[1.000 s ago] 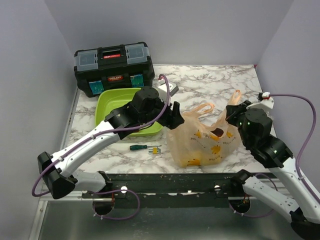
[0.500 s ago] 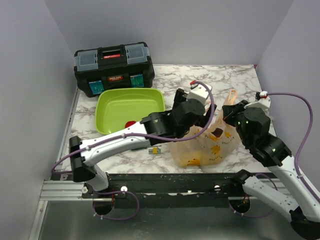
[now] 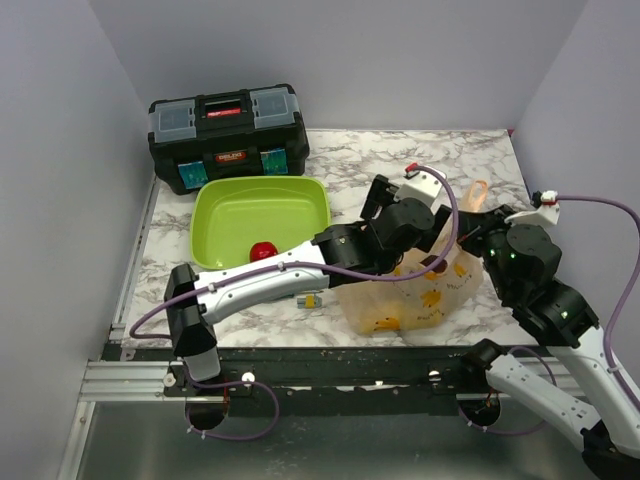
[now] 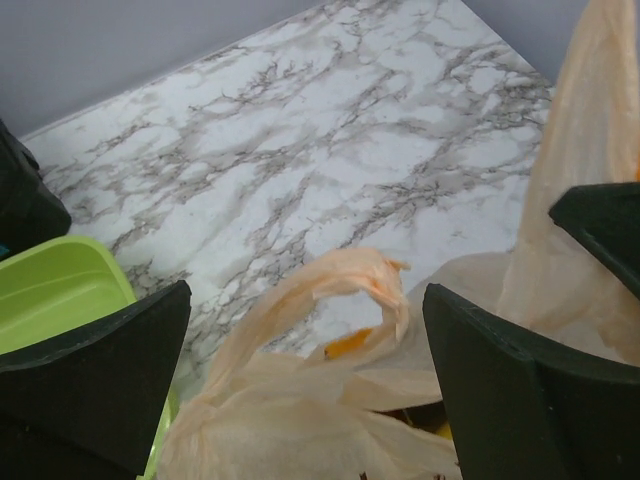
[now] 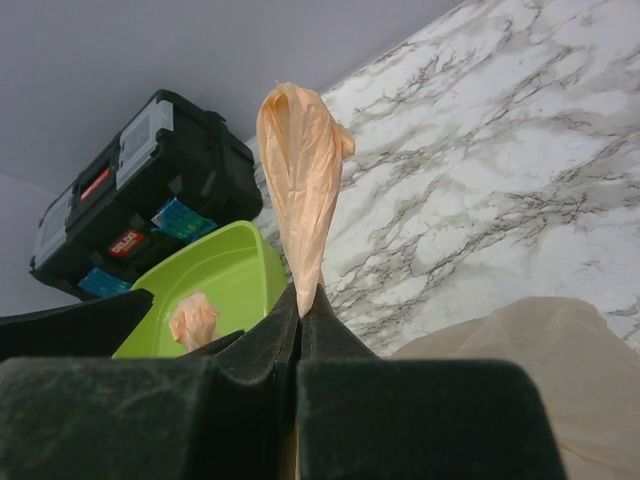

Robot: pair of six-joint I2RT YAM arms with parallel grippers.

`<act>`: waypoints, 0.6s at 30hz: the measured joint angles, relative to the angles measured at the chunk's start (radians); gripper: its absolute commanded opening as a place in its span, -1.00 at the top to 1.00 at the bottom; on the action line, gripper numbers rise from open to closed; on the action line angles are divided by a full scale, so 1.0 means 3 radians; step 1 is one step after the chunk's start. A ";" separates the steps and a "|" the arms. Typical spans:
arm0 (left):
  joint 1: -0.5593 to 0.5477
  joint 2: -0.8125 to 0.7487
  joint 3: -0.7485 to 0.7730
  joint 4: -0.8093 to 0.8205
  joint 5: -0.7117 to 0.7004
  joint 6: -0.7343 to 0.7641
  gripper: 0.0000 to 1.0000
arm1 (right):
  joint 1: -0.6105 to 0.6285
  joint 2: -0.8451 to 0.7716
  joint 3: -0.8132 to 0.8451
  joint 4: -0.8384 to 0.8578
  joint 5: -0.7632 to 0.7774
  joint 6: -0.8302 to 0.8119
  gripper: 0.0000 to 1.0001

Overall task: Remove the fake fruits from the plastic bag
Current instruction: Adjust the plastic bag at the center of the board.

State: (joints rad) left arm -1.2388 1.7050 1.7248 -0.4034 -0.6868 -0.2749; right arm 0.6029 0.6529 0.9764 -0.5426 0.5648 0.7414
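Note:
The peach-orange plastic bag (image 3: 410,290) sits at the front right of the table. It has yellow prints, and a dark maroon fruit shows in it. My left gripper (image 4: 305,295) is open above the bag's mouth, its jaws on either side of one handle loop (image 4: 345,285) without touching it; an orange-yellow print on the bag shows below. My right gripper (image 5: 300,300) is shut on the bag's other handle (image 5: 300,170) and holds it up. In the top view the left gripper (image 3: 432,235) is just left of the right gripper (image 3: 478,218).
A lime-green tray (image 3: 215,215) with a shiny red ball (image 3: 262,250) stands left of the bag. A black toolbox (image 3: 228,135) is at the back left. A small screwdriver (image 3: 308,300) lies by the bag, under the left arm.
My left arm swung right from over the tray to above the bag's mouth, which uncovers the red ball in the tray. My right gripper barely moved, still holding the handle.

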 measured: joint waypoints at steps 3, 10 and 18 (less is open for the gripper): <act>-0.0001 0.0164 0.0094 0.0084 -0.0170 0.0141 -0.97 | -0.0001 -0.0064 0.0001 -0.0019 0.0034 0.0029 0.98; 0.0003 0.0427 0.0196 0.0168 -0.0380 0.0367 -0.44 | -0.0001 0.0018 0.0015 -0.0086 0.0092 0.0037 0.98; 0.0088 0.0336 0.0066 0.0308 -0.0319 0.0459 0.82 | -0.0001 0.0090 0.0029 -0.0149 0.0196 0.0039 0.97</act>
State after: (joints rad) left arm -1.2125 1.8057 1.7447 -0.3111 -0.7826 -0.1371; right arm 0.6025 0.6800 0.9852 -0.5873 0.6235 0.7532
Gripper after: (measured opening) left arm 0.294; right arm 0.015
